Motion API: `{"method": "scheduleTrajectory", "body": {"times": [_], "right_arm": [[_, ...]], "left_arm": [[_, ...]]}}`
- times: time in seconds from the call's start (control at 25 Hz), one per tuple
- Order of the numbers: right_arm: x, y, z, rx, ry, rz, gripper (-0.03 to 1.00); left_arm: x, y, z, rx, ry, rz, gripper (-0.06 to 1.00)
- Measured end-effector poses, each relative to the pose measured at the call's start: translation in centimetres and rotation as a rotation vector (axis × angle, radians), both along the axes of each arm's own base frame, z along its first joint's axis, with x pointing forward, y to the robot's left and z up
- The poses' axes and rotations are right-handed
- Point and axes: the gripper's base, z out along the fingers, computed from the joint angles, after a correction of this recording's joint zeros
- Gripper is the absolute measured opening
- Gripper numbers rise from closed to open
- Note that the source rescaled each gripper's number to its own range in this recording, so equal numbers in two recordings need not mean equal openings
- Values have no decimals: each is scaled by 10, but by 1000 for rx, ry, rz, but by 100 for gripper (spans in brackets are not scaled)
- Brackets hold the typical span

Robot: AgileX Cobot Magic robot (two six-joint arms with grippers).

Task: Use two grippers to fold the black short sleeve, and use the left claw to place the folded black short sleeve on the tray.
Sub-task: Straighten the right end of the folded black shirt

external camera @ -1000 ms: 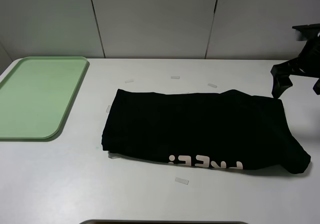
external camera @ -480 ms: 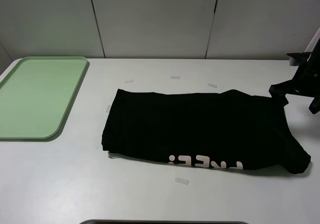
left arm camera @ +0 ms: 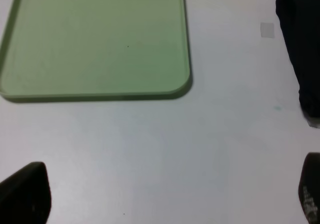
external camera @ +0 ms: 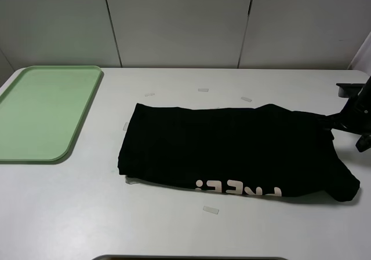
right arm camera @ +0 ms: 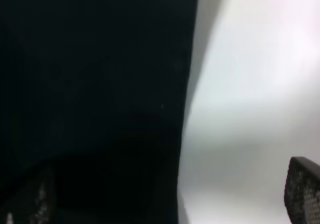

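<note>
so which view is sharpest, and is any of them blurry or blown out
Exterior high: sharp and evenly lit, though the black short sleeve is so dark its folds barely show. Left wrist: the tray is clear, the left pincer out of focus. Right wrist: blurred throughout, the black short sleeve a featureless mass, the table washed out to white.

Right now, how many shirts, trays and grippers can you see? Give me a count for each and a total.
black short sleeve: 1
tray: 1
grippers: 2, the left gripper and the right gripper
Total: 4
</note>
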Motion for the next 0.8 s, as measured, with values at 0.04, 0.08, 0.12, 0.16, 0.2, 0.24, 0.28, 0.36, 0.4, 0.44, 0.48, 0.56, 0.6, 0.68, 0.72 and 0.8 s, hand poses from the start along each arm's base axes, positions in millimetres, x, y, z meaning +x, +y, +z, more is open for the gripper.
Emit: {"method": "scheduleTrajectory", "body": {"times": [0.04, 0.08, 0.12, 0.16, 0.2, 0.24, 0.28, 0.36, 0.4, 0.44, 0.48, 0.56, 0.6, 0.68, 0.72, 0.8], "right_arm": [[-1, -1, -2, -2, -10, 1, 100], [-3, -1, -4, -5, -21, 4, 100], [-4, -1, -6, -7, -30, 7, 100], [-5, -1, -8, -9, -39, 7, 100], [-6, 0, -10, -11, -50, 9, 100], [-6, 0, -12, -12, -54, 10, 100], [-7, 0, -14, -12, -52, 13, 100], [-7, 0, -16, -6, -51, 11, 100], [-7, 0, -17, -5, -48, 14, 100], [-7, 1, -18, -3, -44, 14, 100], [-7, 1, -19, -2, -42, 15, 100], [-7, 0, -20, 0, -38, 11, 100], [-7, 0, -20, 2, -37, 9, 100], [-7, 0, -22, 3, -32, 11, 100], [-7, 0, -23, 4, -30, 10, 100], [-7, 0, -23, 5, -29, 10, 100]], "left_arm": [[0, 0, 0, 0, 0, 0, 100], [0, 0, 0, 0, 0, 0, 100], [0, 0, 0, 0, 0, 0, 100], [0, 0, 0, 0, 0, 0, 100], [0, 0, 0, -1, 0, 1, 100], [0, 0, 0, -1, 0, 1, 100], [0, 0, 0, -1, 0, 1, 100], [0, 0, 0, -1, 0, 1, 100], [0, 0, 0, -1, 0, 1, 100], [0, 0, 0, -1, 0, 1, 100], [0, 0, 0, -1, 0, 1, 100], [0, 0, 0, -1, 0, 1, 100], [0, 0, 0, -1, 0, 1, 100], [0, 0, 0, -1, 0, 1, 100], [0, 0, 0, -1, 0, 1, 100], [0, 0, 0, -1, 0, 1, 100]]}}
